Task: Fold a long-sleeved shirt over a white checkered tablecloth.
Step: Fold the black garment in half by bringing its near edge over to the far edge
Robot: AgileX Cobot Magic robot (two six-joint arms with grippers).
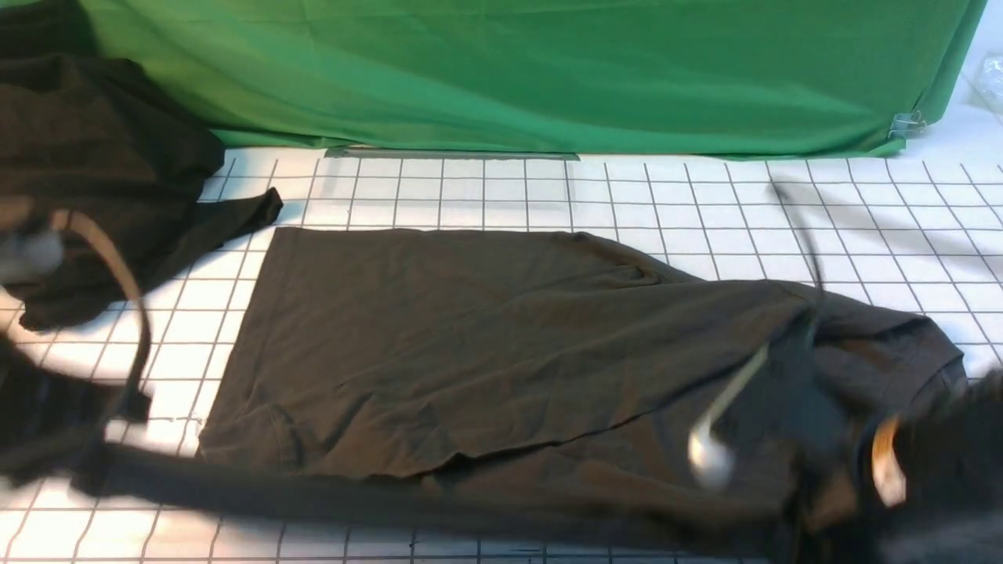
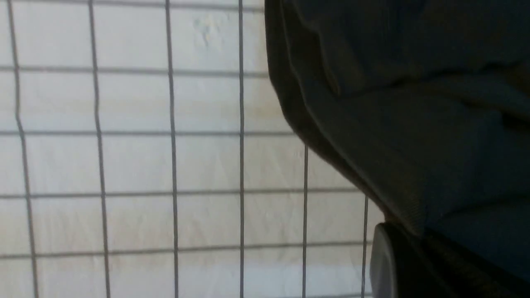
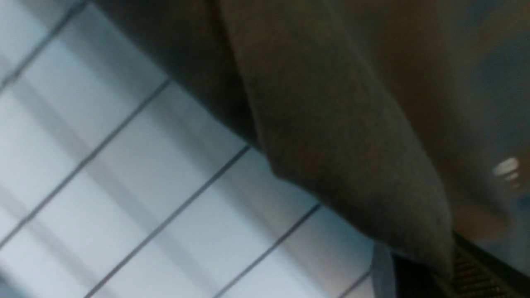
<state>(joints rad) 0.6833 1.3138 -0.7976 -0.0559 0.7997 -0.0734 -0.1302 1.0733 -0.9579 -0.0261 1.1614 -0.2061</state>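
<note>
Front view: long-sleeved shirt (image 1: 486, 337) lies flat on the white checkered tablecloth (image 1: 548, 188), dark brown, across the middle of the cloth, plain side up. No lettering shows. The body forms a rough rectangle with an upper layer folded over it, the fold edge running along the near side. The near edge is held up taut in a long straight band, from the left arm toward the right arm.

Left wrist view: left tool (image 2: 399, 269) is pressed together on dark shirt fabric. Only one grey finger (image 2: 383, 265) shows at the frame edge, with cloth draped over it. Gridded cloth fills the rest of the frame.

Right wrist view: right tool (image 3: 414, 275) is also closed, pinching a fold of the brown fabric, which hangs in a point down to the finger (image 3: 381, 269). The picture is blurred.

Both arms are smeared in the front view — left arm low at the left edge, right arm low at the right corner, over the shirt's end.

Other items: other black garment (image 1: 94, 157) heaped at far left, apart from the shirt. Green backdrop (image 1: 548, 70) hangs behind, its hem touching the far edge of the tablecloth — a metal clip (image 1: 907, 124) sits at its right corner.
</note>
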